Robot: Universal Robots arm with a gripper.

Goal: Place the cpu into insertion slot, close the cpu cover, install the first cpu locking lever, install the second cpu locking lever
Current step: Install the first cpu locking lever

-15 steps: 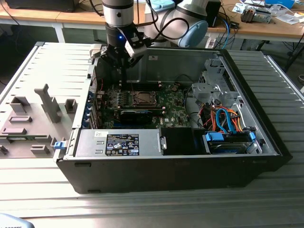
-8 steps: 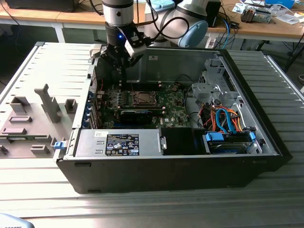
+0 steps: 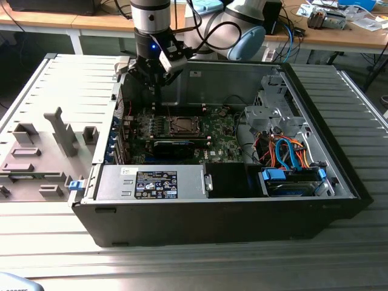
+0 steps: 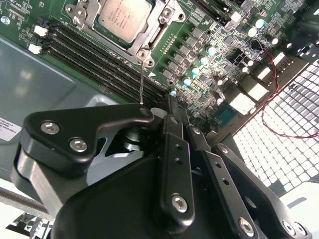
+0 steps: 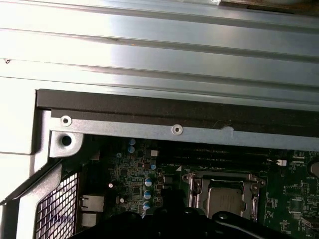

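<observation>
The cpu point(image 4: 124, 17) lies flat in the insertion slot point(image 3: 182, 125), its silvery top showing in both wrist views point(image 5: 225, 200). The cpu cover point(image 4: 155, 36) is down around the chip as a metal frame point(image 5: 197, 185). A thin wire locking lever point(image 4: 142, 82) stands up from the socket's corner toward the wrist. My gripper point(image 4: 172, 94) hangs above the motherboard point(image 4: 219, 64), beside the socket, near the case's back at the exterior view's left point(image 3: 155, 82). Its fingers meet at the tips with nothing seen between them, and the lever passes close beside them.
The open computer case point(image 3: 339, 163) lies on a ribbed metal table. Memory slots point(image 4: 94, 59) run beside the socket, a black graphics card point(image 3: 174, 147) sits in front of it, and cables point(image 3: 285, 151) fill the exterior view's right. A grey fixture plate point(image 3: 42, 151) lies at the left.
</observation>
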